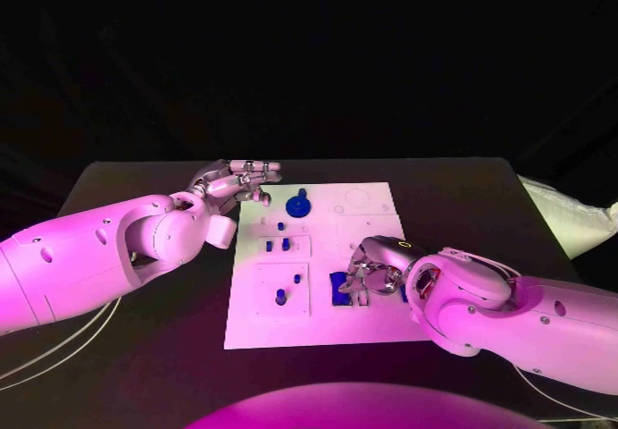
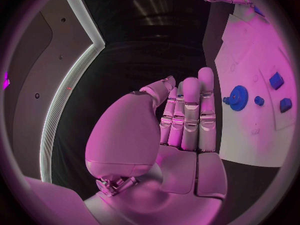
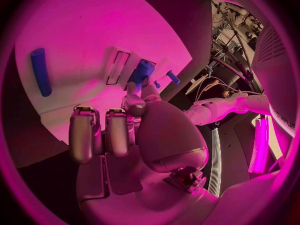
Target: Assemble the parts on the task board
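Your right hand (image 1: 373,268) is sitting lowest in the head view, bent down over the near right part of the task board (image 1: 264,331), with its fingers (image 3: 84,130) curling in over a blue block part (image 1: 340,288) that is lying on the white plate; from the right wrist view the fingers are looking narrow and drawn together, but you cannot tell whether they are actually pinching the part or only touching it, since the palm is hiding the contact. That low, curled pose is probably there because you are working on seating or lifting this piece. A blue rod (image 3: 41,71) is lying flat on the board close beside that hand, seemingly waiting its turn. Your left hand (image 1: 236,181) is hovering at the board's far left corner, fingers (image 2: 190,112) straight, side by side and holding nothing, likely parked clear of the work. Just beside it, the blue gear (image 1: 299,206) is sitting on the board, and small blue pegs (image 1: 276,244) are standing in a panel between the two hands on the white board.
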Available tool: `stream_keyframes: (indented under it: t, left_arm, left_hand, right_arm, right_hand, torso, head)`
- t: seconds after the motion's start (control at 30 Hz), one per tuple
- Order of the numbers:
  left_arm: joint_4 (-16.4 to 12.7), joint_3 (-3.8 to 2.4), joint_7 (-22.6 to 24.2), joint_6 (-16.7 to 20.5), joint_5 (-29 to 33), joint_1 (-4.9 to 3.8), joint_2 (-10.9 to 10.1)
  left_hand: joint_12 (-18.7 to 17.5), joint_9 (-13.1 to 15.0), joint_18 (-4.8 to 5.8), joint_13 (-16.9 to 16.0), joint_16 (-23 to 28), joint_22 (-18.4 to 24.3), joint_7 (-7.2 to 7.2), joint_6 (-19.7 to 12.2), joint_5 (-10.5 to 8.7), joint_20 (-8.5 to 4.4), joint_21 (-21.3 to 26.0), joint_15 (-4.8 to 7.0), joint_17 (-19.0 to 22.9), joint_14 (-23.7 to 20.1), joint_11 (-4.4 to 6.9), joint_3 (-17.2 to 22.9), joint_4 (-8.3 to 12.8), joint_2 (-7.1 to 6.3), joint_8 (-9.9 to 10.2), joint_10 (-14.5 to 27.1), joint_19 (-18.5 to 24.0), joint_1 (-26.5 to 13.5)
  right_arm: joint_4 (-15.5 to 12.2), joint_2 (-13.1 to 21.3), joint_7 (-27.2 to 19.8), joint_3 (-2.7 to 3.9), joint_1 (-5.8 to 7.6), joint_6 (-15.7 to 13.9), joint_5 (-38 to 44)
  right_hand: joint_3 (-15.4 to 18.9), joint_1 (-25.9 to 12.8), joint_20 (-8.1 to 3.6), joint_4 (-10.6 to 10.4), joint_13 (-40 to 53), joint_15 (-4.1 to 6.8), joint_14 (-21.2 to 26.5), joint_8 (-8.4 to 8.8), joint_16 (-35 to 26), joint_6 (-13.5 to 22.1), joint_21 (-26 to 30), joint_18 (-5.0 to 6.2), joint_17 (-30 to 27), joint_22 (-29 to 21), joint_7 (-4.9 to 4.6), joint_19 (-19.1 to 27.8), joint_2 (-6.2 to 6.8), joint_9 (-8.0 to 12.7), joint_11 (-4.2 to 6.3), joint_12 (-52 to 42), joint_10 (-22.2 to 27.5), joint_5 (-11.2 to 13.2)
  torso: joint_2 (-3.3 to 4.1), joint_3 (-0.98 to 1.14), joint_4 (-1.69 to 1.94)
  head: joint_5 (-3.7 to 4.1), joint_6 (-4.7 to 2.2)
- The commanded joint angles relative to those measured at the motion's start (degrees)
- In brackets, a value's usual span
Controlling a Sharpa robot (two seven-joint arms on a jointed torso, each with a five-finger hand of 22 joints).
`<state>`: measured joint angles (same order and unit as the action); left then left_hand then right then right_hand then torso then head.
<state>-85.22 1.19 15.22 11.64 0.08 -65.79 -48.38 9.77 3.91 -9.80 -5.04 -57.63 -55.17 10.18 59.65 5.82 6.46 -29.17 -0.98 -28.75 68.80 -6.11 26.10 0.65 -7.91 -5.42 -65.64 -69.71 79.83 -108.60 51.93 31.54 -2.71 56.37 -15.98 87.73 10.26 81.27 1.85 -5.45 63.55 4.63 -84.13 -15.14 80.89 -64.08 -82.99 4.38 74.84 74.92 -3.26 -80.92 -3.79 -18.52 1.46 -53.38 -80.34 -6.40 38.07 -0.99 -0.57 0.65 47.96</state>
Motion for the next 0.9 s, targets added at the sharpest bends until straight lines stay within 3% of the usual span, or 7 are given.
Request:
stream_keyframes:
  t: [0.03, 0.3, 0.5, 0.67, 0.9]
  left_arm:
    - [-0.1, -0.03, 0.22, -1.07, 0.23, 0.0, 0.02]
    - [-0.1, -0.03, 0.03, -1.14, 0.23, 0.0, -0.1]
    - [-0.11, -0.03, 0.03, -1.14, 0.23, 0.0, -0.12]
    - [-0.09, -0.03, 0.08, -1.19, 0.23, 0.0, -0.07]
    - [-0.08, -0.03, 0.12, -1.19, 0.23, 0.0, -0.1]
  left_hand:
    - [0.3, -0.05, -0.62, 0.02, 0.01, 0.09, 0.34, -0.25, 0.22, 0.18, 0.16, -0.1, 0.05, -0.37, 0.0, -0.43, 0.04, 0.45, -0.13, 0.36, -0.28, -0.25]
    - [0.3, -0.05, -0.62, 0.02, 0.01, 0.09, 0.34, -0.25, 0.22, 0.18, 0.16, -0.1, 0.05, -0.37, 0.0, -0.43, 0.04, 0.45, -0.13, 0.36, -0.28, -0.25]
    - [0.47, -0.04, -0.63, 0.03, -0.04, 0.18, 0.36, -0.33, 0.22, 0.19, 0.24, -0.1, 0.19, -0.42, -0.01, -0.5, 0.12, 0.53, -0.16, 0.5, -0.3, -0.25]
    - [0.47, -0.04, -0.63, 0.03, -0.04, 0.18, 0.36, -0.33, 0.22, 0.19, 0.24, -0.1, 0.19, -0.42, -0.01, -0.5, 0.12, 0.53, -0.16, 0.5, -0.3, -0.25]
    - [0.47, -0.04, -0.63, 0.03, -0.04, 0.18, 0.36, -0.33, 0.22, 0.19, 0.24, -0.1, 0.19, -0.42, -0.01, -0.5, 0.12, 0.53, -0.16, 0.5, -0.3, -0.25]
  right_arm:
    - [0.13, 0.76, 0.3, -0.43, -0.48, 1.2, 1.39]
    - [-2.04, 4.28, -3.2, -0.3, -0.2, -0.19, -2.45]
    - [-3.57, 8.05, -4.51, -0.23, 1.22, -1.63, -3.96]
    - [-3.83, 10.89, -4.17, -0.22, 2.17, -1.09, -2.92]
    - [-3.3, 13.6, -2.77, -0.25, 2.49, 0.89, 0.04]
  right_hand:
    - [0.53, -1.84, -0.33, -1.12, -0.22, 0.31, -3.19, -0.3, -0.31, -0.11, 0.22, -0.94, -0.12, 0.01, 0.24, -0.03, -0.45, -0.2, -0.1, -0.01, -0.24, -0.52]
    - [2.73, -5.28, -0.05, -3.3, -2.79, -0.04, -2.83, 0.41, -1.5, 0.89, 1.03, -0.61, -1.8, -1.47, -0.3, 0.91, 0.82, -0.33, -0.56, 4.15, 1.12, -2.48]
    - [3.12, -4.7, 0.41, -3.45, -7.08, -0.61, -2.7, 2.07, -2.08, 3.06, 1.58, -0.43, -2.5, -2.36, -1.22, 1.48, 0.82, 0.14, -1.29, 10.52, 3.49, -3.63]
    - [3.16, -3.91, 0.75, -3.47, -8.94, -0.92, -2.69, 3.1, -2.27, 3.72, 1.73, -0.38, -2.67, -2.54, -1.62, 1.58, 0.5, 0.67, -1.63, 13.15, 4.31, -5.71]
    - [3.32, -3.48, 0.93, -3.76, -10.31, -1.05, -2.61, 3.81, -2.66, 3.72, 2.02, -0.27, -3.16, -2.98, -1.78, 1.84, 0.25, 1.18, -1.77, 14.97, 4.72, -7.71]
  torso:
    - [-0.01, 0.03, 0.04]
    - [-0.06, -0.01, -0.09]
    - [-0.05, 0.04, -0.14]
    - [-0.08, 0.0, -0.09]
    - [-0.06, 0.05, -0.22]
  head:
    - [0.06, 0.01]
    - [0.21, 0.12]
    - [0.47, 0.0]
    - [0.87, -0.06]
    - [1.33, -0.13]
